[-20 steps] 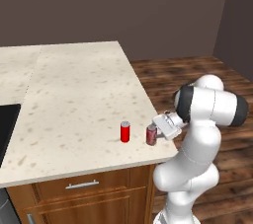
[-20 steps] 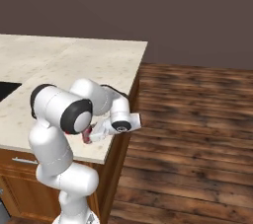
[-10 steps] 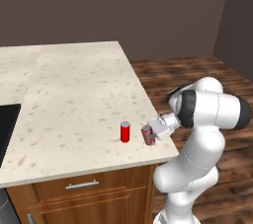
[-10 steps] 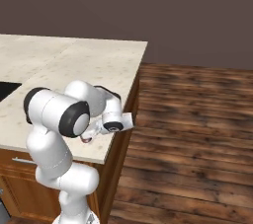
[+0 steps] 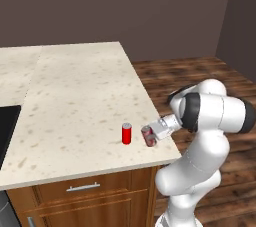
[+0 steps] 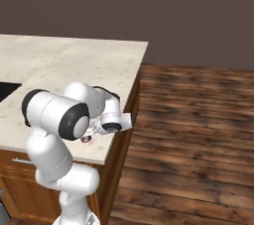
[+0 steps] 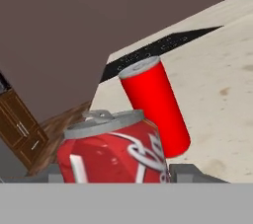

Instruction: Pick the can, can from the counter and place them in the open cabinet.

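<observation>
Two cans stand near the right front corner of the cream counter (image 5: pixel 75 86). The plain bright red can (image 5: pixel 127 133) is upright, a short way left of the darker red can (image 5: pixel 148 136) with grey-white markings. My gripper (image 5: pixel 152 135) reaches in sideways from the counter's right edge and is shut on the darker can. In the hand view the darker can (image 7: pixel 113 154) fills the gap between my fingertips (image 7: pixel 190 172), and the plain red can (image 7: pixel 155 104) stands just behind it. From the right base view the held can (image 6: pixel 87 138) peeks out under my hand (image 6: pixel 94 134). The open cabinet is out of view.
A black stovetop (image 5: pixel 5 126) lies at the counter's left edge. Brown drawers with silver handles (image 5: pixel 82 188) sit under the counter. Wooden floor (image 6: pixel 198 135) stretches to the right, and a dark wall stands behind.
My hand has slid left along the counter edge until its fingers sit around the darker can, and the jaws have closed from wide open onto it. The plain red can stays in place; the darker can has shifted a little left and tilted.
</observation>
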Robot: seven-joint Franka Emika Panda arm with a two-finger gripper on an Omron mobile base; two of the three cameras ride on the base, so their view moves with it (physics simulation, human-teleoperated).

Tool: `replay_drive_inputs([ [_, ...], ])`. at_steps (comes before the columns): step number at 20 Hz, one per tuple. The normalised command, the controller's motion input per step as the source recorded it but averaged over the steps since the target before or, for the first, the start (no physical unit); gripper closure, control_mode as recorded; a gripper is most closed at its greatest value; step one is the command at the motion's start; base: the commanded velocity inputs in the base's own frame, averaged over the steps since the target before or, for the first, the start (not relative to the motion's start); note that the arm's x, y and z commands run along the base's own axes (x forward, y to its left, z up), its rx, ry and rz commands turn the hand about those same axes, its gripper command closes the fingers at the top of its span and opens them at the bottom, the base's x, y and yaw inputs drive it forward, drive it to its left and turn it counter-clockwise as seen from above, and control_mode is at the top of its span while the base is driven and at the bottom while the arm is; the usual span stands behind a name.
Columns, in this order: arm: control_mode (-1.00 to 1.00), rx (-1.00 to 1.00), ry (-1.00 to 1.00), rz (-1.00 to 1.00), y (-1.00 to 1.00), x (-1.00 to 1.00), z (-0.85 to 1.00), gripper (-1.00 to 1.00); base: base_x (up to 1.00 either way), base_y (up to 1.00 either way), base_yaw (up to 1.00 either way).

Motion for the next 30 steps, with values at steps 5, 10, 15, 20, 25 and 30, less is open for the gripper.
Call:
replay_drive_inputs([
  [5, -1.0, 0.0, 0.0, -0.02, -0.1, -0.14, 0.34, 1.0, 0.0, 0.0, 0.0],
  [10, -1.0, -0.02, -0.02, -0.05, -0.14, -0.38, 0.56, 1.0, 0.0, 0.0, 0.0],
  [15, -1.0, -0.09, -0.02, -0.27, -0.01, -0.38, 0.5, 1.0, 0.0, 0.0, 0.0],
  [20, -1.0, 0.0, 0.04, -0.39, -0.05, -0.34, 0.58, 1.0, 0.0, 0.0, 0.0],
  [25, -1.0, -0.06, -0.12, -0.33, 0.0, -0.37, 0.52, 1.0, 0.0, 0.0, 0.0],
  [30, -1.0, -0.11, -0.11, -0.17, 0.02, -0.35, 0.56, 1.0, 0.0, 0.0, 0.0],
])
